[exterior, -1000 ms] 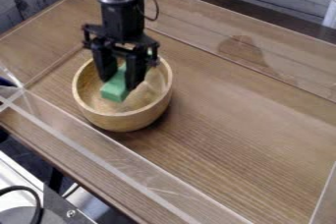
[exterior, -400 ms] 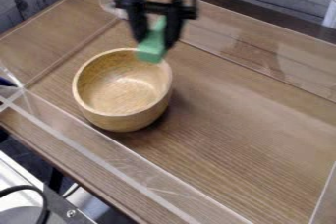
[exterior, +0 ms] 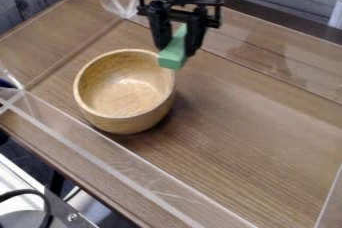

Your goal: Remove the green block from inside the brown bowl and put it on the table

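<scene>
My gripper [exterior: 178, 47] hangs pointing down just past the far right rim of the brown bowl [exterior: 123, 90], shut on the green block [exterior: 174, 52]. The block dangles between the black fingers, clear of the bowl and above the table [exterior: 241, 112]. Nothing lies inside the light tan bowl, which sits at the left of the table.
Clear plastic walls [exterior: 80, 142] edge the tabletop along the front and left. A darker patch shows to the right of the gripper. Open wood stretches to the right of the bowl.
The gripper lifted the green block out of the bowl and carried it up and to the right, past the bowl's rim. The bowl stayed in place.
</scene>
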Controlling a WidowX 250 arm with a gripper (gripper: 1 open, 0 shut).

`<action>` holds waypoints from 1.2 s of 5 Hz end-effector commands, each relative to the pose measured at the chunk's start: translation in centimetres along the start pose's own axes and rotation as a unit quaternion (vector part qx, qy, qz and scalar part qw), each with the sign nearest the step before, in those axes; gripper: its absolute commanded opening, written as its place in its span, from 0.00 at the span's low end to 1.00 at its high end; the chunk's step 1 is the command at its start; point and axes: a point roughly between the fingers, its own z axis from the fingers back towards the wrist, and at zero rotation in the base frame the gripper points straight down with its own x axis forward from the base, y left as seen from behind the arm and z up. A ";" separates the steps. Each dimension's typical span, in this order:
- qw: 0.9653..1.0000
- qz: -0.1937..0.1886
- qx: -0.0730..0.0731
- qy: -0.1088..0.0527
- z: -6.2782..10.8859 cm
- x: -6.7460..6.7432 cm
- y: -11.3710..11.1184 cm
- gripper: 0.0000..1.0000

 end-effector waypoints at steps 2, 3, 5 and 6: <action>0.999 0.030 0.002 -0.045 1.7 2.8 5.5 0.00; 0.999 0.015 -0.001 -0.040 1.2 2.2 4.0 0.00; 0.999 -0.014 -0.008 -0.035 -0.2 0.9 -0.3 0.00; 0.999 -0.028 -0.011 -0.034 -0.9 0.7 -3.9 0.00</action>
